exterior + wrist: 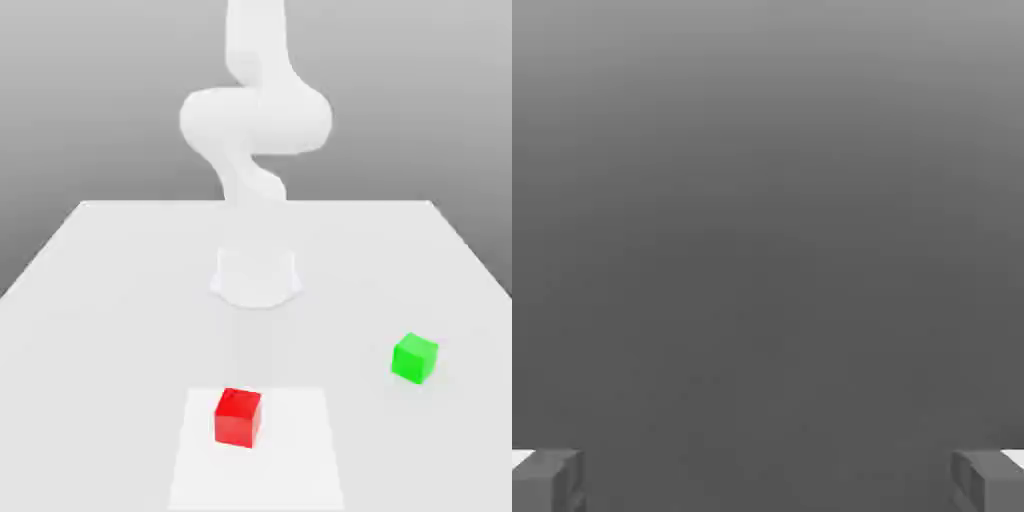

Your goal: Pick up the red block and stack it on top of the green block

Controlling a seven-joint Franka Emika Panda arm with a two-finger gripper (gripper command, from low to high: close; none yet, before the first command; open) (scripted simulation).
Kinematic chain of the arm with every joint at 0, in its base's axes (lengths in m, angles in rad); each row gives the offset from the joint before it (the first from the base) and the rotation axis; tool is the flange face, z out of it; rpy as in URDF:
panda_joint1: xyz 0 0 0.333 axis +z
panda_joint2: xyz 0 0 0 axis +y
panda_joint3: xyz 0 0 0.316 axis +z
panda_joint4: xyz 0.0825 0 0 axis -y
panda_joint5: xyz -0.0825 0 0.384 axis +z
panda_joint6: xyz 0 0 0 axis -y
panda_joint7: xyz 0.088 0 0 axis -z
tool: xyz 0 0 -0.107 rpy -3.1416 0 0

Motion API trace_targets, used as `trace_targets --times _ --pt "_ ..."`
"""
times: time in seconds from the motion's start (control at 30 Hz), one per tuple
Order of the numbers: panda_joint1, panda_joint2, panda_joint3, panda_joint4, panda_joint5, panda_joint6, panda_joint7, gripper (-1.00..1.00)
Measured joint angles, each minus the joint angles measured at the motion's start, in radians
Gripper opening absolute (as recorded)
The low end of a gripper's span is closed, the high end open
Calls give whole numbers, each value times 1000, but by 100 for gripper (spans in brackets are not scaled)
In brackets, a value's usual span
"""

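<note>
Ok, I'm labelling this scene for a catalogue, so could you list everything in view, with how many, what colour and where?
red block: one, bright red, on the white patch, towards the exterior view's left side of it
green block: one, bright green, on the table off the patch, towards the exterior view's right
white patch: one, white, on the table at the near edge of the exterior view
table: one, pale grey, under both blocks
robot arm: one, white, beyond the blocks in the exterior view
tool: one, two grey fingers standing wide apart in the hand view, nothing between them
</note>
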Motion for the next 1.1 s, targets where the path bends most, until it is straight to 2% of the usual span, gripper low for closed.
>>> trace_targets --times 0.37,0.63,0.83,0.87,1.1 --pt "-21 415 -5 -243 29 248 69 0" --pt "-43 704 -6 -409 -1 424 153 0" --pt "-45 921 -4 -399 -1 603 158 0" --pt "-46 952 -3 -394 1 629 157 -100" --pt "-48 957 -1 -394 -2 634 160 -100"
